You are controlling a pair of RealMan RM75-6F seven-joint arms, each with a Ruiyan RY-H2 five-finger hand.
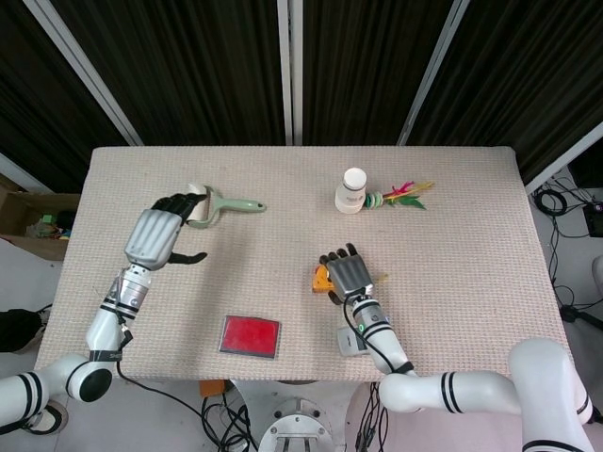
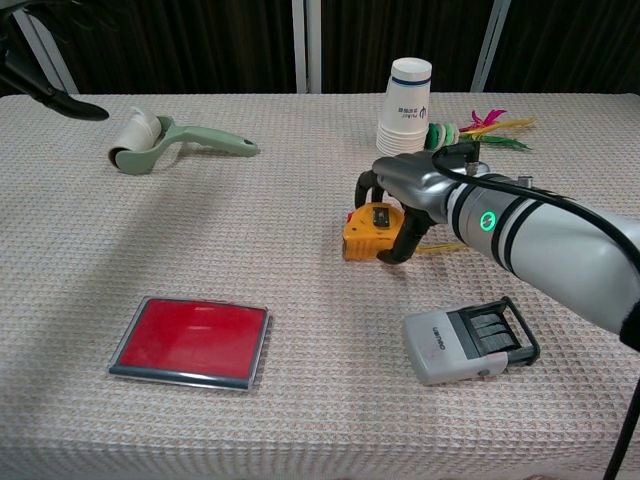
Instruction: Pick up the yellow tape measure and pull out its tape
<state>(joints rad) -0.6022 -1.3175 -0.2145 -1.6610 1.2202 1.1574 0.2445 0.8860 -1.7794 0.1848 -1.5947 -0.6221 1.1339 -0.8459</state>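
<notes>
The yellow tape measure [image 2: 368,232] lies on the woven table mat, right of centre, with a short length of yellow tape [image 2: 452,245] showing at its right. My right hand [image 2: 420,185] arches over it: the fingers curl down behind the case and the thumb presses its front right side. From the head view only the left edge of the tape measure [image 1: 321,279] shows beside the right hand [image 1: 350,275]. My left hand [image 1: 155,235] hovers above the table's left side, holding nothing, fingers apart; just a dark fingertip of the left hand [image 2: 60,100] enters the chest view.
A green lint roller [image 2: 160,140] lies at the back left, a red flat pad [image 2: 190,340] at the front left. A grey date stamp [image 2: 470,340] sits just in front of the tape measure. Stacked paper cups [image 2: 408,105] and coloured feathers [image 2: 490,128] stand behind.
</notes>
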